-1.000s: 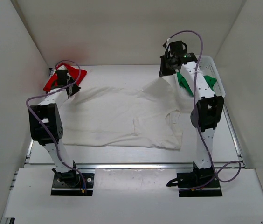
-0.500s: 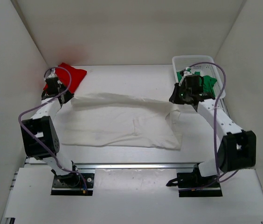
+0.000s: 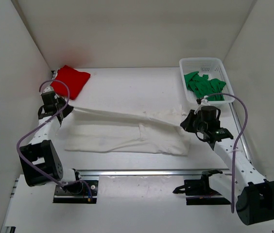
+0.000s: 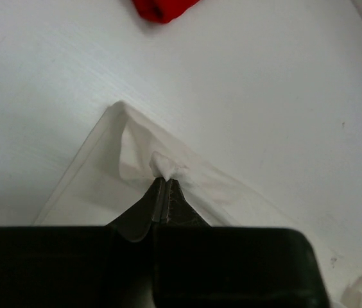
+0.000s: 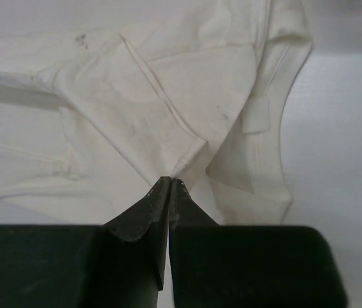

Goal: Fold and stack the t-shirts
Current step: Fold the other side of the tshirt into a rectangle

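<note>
One off-white shirt (image 3: 122, 138) spans left claw (image 3: 65, 108), right claw (image 3: 185, 124).

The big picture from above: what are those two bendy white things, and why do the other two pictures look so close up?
They are robot arms, a left arm and a right arm, filmed from above. The close-ups come from small cameras on their wrists. Each arm's pincer is called an end effector. The left end effector and right end effector each pinch an edge of the off-white shirt, stretching that edge between them over the table. A red shirt lies at the far left; a green shirt sits in a white basket.
</note>
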You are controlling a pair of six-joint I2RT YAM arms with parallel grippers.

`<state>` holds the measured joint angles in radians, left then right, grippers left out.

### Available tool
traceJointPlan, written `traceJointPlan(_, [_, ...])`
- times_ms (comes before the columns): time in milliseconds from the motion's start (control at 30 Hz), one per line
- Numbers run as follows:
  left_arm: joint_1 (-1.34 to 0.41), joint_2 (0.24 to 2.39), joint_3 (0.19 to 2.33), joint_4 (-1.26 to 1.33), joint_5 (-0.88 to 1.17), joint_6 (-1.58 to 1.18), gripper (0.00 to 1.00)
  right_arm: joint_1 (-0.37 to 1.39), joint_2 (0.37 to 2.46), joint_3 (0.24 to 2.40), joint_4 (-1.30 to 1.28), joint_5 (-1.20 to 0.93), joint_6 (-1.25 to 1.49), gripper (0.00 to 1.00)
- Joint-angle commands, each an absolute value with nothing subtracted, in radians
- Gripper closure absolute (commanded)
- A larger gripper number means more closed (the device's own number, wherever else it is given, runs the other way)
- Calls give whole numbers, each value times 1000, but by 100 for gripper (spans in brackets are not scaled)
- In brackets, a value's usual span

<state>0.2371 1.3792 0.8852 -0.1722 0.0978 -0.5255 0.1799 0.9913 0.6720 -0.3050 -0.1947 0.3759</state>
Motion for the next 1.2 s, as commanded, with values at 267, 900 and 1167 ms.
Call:
traceJointPlan(267, [330, 1289, 671, -95, 198, -618, 98, 242, 779, 400, -239, -202, 529, 100])
traceJointPlan(900, [237, 982, 482, 116, 40, -796, 64, 391, 823, 507, -237, -49, 482, 100])
traceJointPlan(1167, [-185, 1161, 480, 216, 61, -759, 67, 382, 1305, 669, 153, -213, 371, 77])
